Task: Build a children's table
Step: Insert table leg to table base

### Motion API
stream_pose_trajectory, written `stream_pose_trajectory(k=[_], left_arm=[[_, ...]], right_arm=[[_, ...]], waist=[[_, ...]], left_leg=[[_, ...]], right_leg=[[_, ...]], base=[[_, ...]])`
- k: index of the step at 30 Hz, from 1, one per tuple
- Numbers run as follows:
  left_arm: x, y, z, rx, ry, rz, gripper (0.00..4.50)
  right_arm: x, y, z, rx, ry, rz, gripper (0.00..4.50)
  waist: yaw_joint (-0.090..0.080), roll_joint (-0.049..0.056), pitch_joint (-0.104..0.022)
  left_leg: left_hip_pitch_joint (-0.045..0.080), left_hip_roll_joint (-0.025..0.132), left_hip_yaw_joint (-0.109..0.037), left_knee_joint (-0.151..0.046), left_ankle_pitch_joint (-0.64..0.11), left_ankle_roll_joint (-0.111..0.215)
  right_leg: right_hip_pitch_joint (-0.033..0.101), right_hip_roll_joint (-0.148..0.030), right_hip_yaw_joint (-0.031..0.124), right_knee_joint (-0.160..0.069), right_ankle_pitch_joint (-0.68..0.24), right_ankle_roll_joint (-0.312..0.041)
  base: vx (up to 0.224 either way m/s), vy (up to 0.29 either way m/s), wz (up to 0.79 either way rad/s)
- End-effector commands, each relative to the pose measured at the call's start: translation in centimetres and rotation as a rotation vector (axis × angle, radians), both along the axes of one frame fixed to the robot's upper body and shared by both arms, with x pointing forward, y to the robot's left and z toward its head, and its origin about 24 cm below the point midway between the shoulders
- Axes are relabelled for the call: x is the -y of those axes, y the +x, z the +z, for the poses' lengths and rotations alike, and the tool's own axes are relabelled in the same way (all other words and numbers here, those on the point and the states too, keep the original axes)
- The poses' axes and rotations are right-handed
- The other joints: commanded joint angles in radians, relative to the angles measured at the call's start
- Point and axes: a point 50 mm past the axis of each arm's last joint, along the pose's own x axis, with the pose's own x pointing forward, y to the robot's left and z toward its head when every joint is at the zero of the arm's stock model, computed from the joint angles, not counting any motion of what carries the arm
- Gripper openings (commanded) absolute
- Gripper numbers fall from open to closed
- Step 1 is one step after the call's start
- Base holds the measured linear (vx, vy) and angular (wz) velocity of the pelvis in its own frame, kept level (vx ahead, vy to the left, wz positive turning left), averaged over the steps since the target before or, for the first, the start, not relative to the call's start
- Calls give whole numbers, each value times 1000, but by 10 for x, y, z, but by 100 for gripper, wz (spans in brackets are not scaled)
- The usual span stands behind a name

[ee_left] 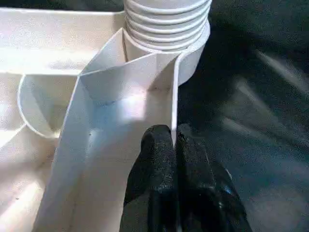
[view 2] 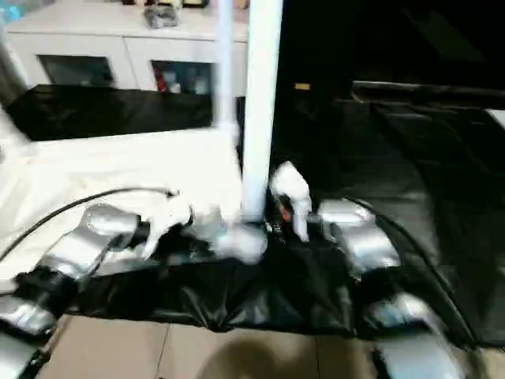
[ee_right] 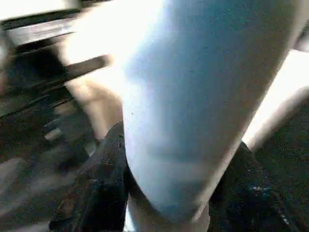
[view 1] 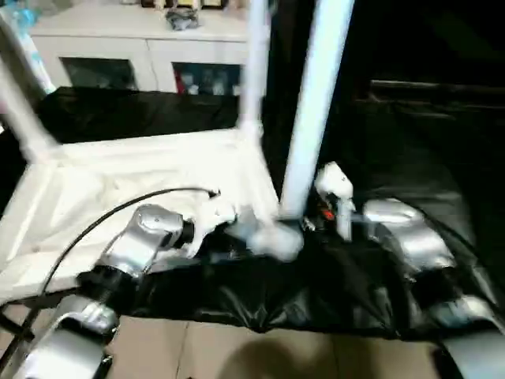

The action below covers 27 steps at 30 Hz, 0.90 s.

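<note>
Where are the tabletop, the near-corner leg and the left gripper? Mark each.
tabletop (view 1: 118, 185): left eye view, ribbed underside.
near-corner leg (view 1: 316, 103): left eye view, mid-shaft.
left gripper (ee_left: 175, 137): left wrist view, fingertips pinching the tabletop's edge wall.

White cabinet (view 1: 134, 47) at far left, glass-fronted doors, clutter on top. Black-draped table (view 1: 410, 158) spans the middle and right, cloth wrinkled and shiny at the near edge. Beige tiled floor (view 1: 237, 355) nearest, shadowed.

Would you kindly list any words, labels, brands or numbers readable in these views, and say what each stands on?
None can be read.
The tabletop and the leg bear no visible print.
Items on the white cabinet are too blurred to read.
</note>
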Motion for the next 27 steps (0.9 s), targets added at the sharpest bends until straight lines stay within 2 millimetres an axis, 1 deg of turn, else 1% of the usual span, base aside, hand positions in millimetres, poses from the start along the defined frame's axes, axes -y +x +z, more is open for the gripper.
stream_pose_trajectory(k=[1, 2, 4, 5, 6, 7, 8, 9, 10, 11, 13, 16, 17, 18, 20, 21, 22, 23, 24, 25, 26, 27], left_arm=[[14, 20, 43, 162, -97, 73, 0], [14, 20, 43, 162, -97, 73, 0], [26, 24, 46, 173, -120, 161, 0], [32, 25, 47, 181, -122, 200, 0], [35, 26, 47, 184, -118, 232, 0], [39, 27, 47, 190, -114, 262, 0], [39, 27, 47, 190, -114, 262, 0], [43, 28, 47, 198, -110, 288, 0], [48, 28, 46, 199, -109, 305, 0], [49, 28, 46, 198, -110, 309, 0], [52, 28, 44, 199, -106, 315, 0], [54, 26, 43, 193, -113, 314, 0], [54, 26, 43, 193, -111, 312, 0], [55, 25, 43, 194, -107, 305, 0], [55, 25, 43, 194, -107, 301, 0], [54, 25, 43, 193, -107, 299, 0], [54, 25, 43, 193, -107, 299, 0], [54, 24, 42, 194, -108, 291, 0], [54, 24, 43, 194, -109, 287, 0], [55, 22, 43, 198, -113, 259, 0], [55, 22, 43, 198, -113, 259, 0], [55, 21, 43, 200, -114, 253, 0]], right_arm=[[18, 0, -39, -125, -137, -231, 187], [18, 0, -39, -125, -137, -231, 187], [14, 6, -43, -141, -154, -355, 187], [11, 8, -45, -148, -162, -392, 187], [9, 10, -45, -147, -170, -411, 186], [6, 11, -46, -145, -177, -422, 186], [6, 11, -46, -145, -177, -422, 186], [3, 12, -46, -144, -179, -433, 186], [0, 14, -46, -144, -173, -445, 186], [-2, 14, -46, -144, -171, -448, 186], [-4, 15, -46, -144, -168, -455, 186], [-9, 15, -46, -151, -153, -453, 186], [-10, 15, -47, -154, -147, -454, 186], [-11, 16, -46, -154, -139, -461, 186], [-12, 16, -46, -153, -135, -465, 186], [-12, 16, -46, -161, -119, -464, 221], [-12, 16, -46, -161, -119, -464, 221], [-12, 17, -44, -163, -104, -466, 242], [-12, 17, -44, -163, -100, -465, 259], [-13, 20, -39, -156, -76, -463, 259], [-13, 20, -39, -156, -76, -463, 266], [-13, 20, -38, -153, -74, -462, 275]], waist=[[0, -2, -58], [-4, -1, -59], [-5, -1, -63], [-5, 0, -66], [-3, 1, -67], [-1, 0, -68], [4, -2, -71], [4, -1, -71], [4, -2, -72], [5, -1, -72], [7, 1, -69], [5, 0, -67], [3, 3, -65], [2, 5, -65], [-1, 3, -65], [-1, 3, -65], [-1, 3, -66], [-2, 6, -65], [-2, 5, -65], [-2, 5, -65], [0, 6, -67], [0, 6, -67]], left_leg=[[9, 32, -21, -83, -378, -23], [8, 32, -20, -82, -371, -20], [5, 32, -16, -79, -336, -9], [6, 33, -14, -78, -306, -7], [8, 31, -11, -75, -287, 1], [6, 29, -9, -72, -274, 8], [2, 28, -8, -71, -241, 23], [0, 28, -7, -70, -227, 30], [-1, 29, -7, -69, -205, 41], [0, 30, -6, -69, -199, 47], [2, 30, -6, -71, -216, 50], [3, 31, -7, -74, -257, 39], [3, 31, -9, -75, -281, 29], [5, 31, -10, -76, -294, 25], [5, 31, -10, -76, -299, 22], [4, 31, -10, -77, -298, 23], [4, 31, -10, -76, -296, 24], [4, 32, -10, -77, -295, 24], [4, 31, -10, -77, -297, 25], [5, 32, -11, -77, -298, 25], [8, 34, -10, -76, -294, 24], [6, 33, -8, -75, -289, 27]], right_leg=[[45, -62, 41, -89, -476, -164], [43, -61, 42, -86, -448, -175], [46, -59, 46, -79, -367, -197], [46, -58, 47, -72, -309, -222], [46, -57, 46, -72, -282, -233], [49, -56, 46, -71, -266, -236], [53, -56, 45, -68, -228, -241], [55, -56, 45, -65, -204, -246], [56, -55, 45, -62, -169, -255], [56, -55, 44, -61, -158, -262], [56, -55, 43, -64, -178, -261], [55, -55, 43, -69, -227, -250], [54, -57, 43, -72, -260, -241], [53, -56, 42, -74, -273, -235], [52, -55, 43, -75, -273, -233], [53, -55, 43, -73, -267, -234], [52, -55, 43, -73, -262, -236], [52, -55, 43, -72, -256, -239], [52, -55, 43, -73, -255, -240], [52, -55, 43, -71, -250, -243], [51, -56, 44, -72, -240, -253], [50, -57, 45, -71, -227, -255]], base=[[0, 0, 0], [0, 0, 0], [0, 0, 0], [0, 0, 0], [0, 0, 0], [0, 0, 0], [0, 0, 0], [0, 0, 0], [0, 0, 0], [0, 0, 0], [0, 0, 0], [0, 0, 0], [0, 0, 0], [0, 0, 0], [0, 0, 0], [0, 0, 0], [0, 0, 0], [0, 0, 0], [0, 0, 0], [0, 0, 0], [0, 0, 0], [0, 0, 0]])
